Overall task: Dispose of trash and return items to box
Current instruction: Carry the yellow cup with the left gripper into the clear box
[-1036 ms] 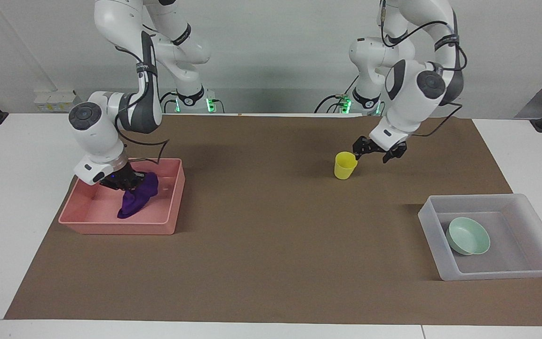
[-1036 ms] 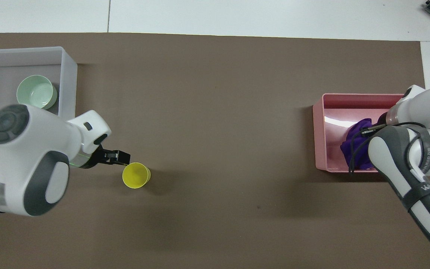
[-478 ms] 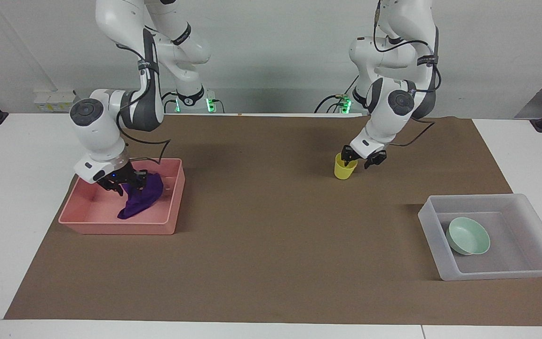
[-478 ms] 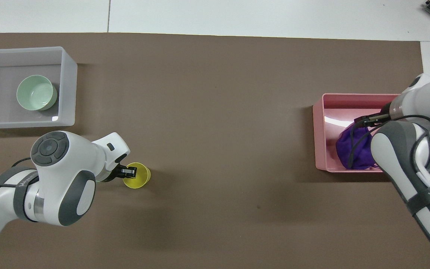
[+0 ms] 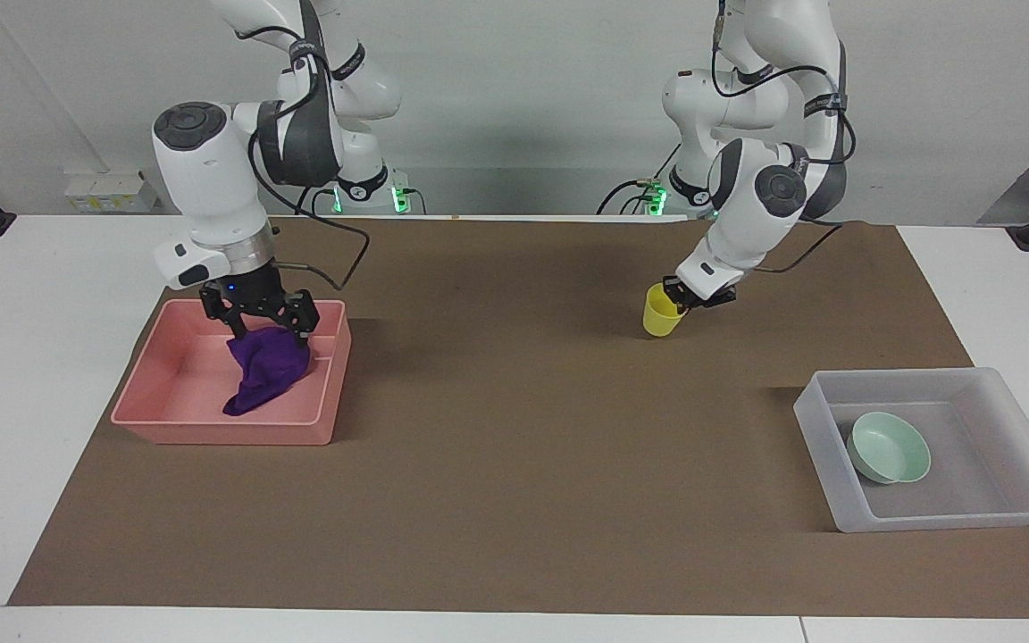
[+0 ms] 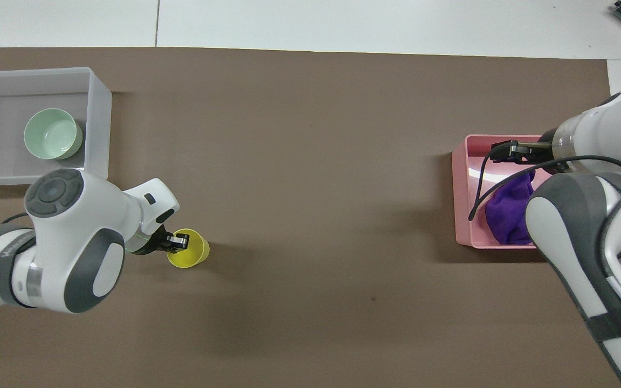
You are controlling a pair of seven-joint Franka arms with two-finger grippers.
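Observation:
The yellow cup (image 5: 660, 313) is on the brown mat, nearer to the robots than the box. My left gripper (image 5: 691, 297) is shut on the cup's rim at its side toward the left arm's end; both show in the overhead view, cup (image 6: 189, 257), gripper (image 6: 176, 242). The translucent box (image 5: 814, 420) holds the mint-green bowl (image 5: 890, 446). The purple rag (image 5: 266, 371) lies in the pink tray (image 5: 220, 433). My right gripper (image 5: 255, 317) is open well above the rag, fingers spread.
The brown mat (image 5: 497, 464) covers most of the table, white table at both ends. The box (image 6: 100, 108) with the bowl (image 6: 52, 133) is at the left arm's end. The tray (image 6: 464, 188) with the rag (image 6: 507, 215) is at the right arm's end.
My left gripper closed on the cup's rim and shifted the cup slightly toward the left arm's end. My right gripper let go of the rag and rose out of the pink tray.

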